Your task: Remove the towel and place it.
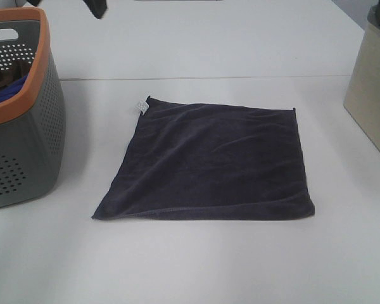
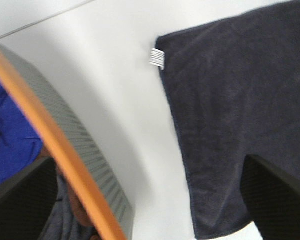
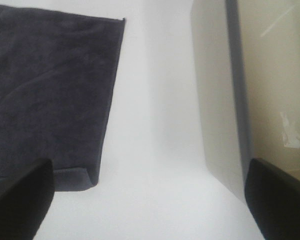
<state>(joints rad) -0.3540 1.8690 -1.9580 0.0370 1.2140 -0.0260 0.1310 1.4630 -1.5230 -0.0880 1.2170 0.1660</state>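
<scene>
Lies flat and spread out at the centre of the exterior high frame, on the white desk point(image 1: 196, 266): the towel point(image 1: 209, 161), dark navy-purple terry, roughly square, hemmed, with a small white tag point(image 1: 142, 106) at its upper-left corner. Sits well apart from the grey laundry basket point(image 1: 25, 152) with the orange rim at the left edge, where bright blue cloth point(image 1: 9, 92) and something brownish show inside, and apart from the beige box point(image 1: 373, 107) at the right edge. Touched by neither arm; no lift visible, only shallow wrinkles near the upper edge and a long crease along the lower edge. Left jaws point(image 2: 150, 200) spread wide and empty, one dark finger over the basket side, the other over the towel's near-left portion, so the tag edge runs just beside their gap. Right jaws point(image 3: 150, 200) likewise spread wide and empty, hovering over bare desk between the towel's right edge and the box wall. No marked long axis to the cloth; edges skewed slightly, lower-left corner pushed out toward the lower left of the high frame. Judged from this layout: placed already, or awaiting a fresh grasp, cannot tell which. For any coming pinch, left arm looks nearer, its jaws partly over the fabric; right arm would need to shift toward frame centre to reach the right hem.
</scene>
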